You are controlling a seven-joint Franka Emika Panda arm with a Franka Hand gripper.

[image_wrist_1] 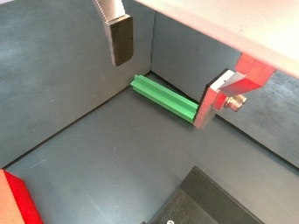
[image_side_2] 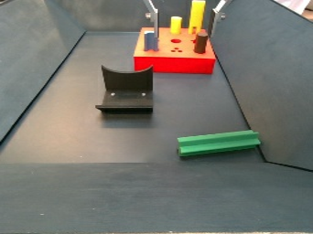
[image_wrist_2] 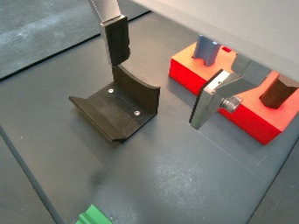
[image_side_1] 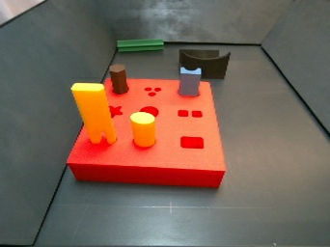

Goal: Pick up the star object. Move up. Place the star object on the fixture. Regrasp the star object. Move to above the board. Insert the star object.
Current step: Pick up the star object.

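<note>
The star object, a long green ridged bar (image_wrist_1: 163, 96), lies flat on the dark floor against a wall, and shows in both side views (image_side_1: 139, 44) (image_side_2: 219, 143). My gripper (image_wrist_1: 167, 74) hangs above the floor between the bar and the fixture, open and empty; its fingers (image_wrist_2: 115, 44) stand wide apart. The fixture (image_wrist_2: 117, 109), a dark block with a curved notch, stands between the bar and the board (image_side_2: 126, 90). The red board (image_side_1: 149, 145) with its pegs lies beyond the fixture (image_side_2: 175, 57).
On the board stand a tall yellow peg (image_side_1: 92, 116), a short yellow peg (image_side_1: 143, 128), a brown peg (image_side_1: 119, 78) and a grey-blue notched peg (image_side_1: 191, 81). Dark walls enclose the floor on all sides.
</note>
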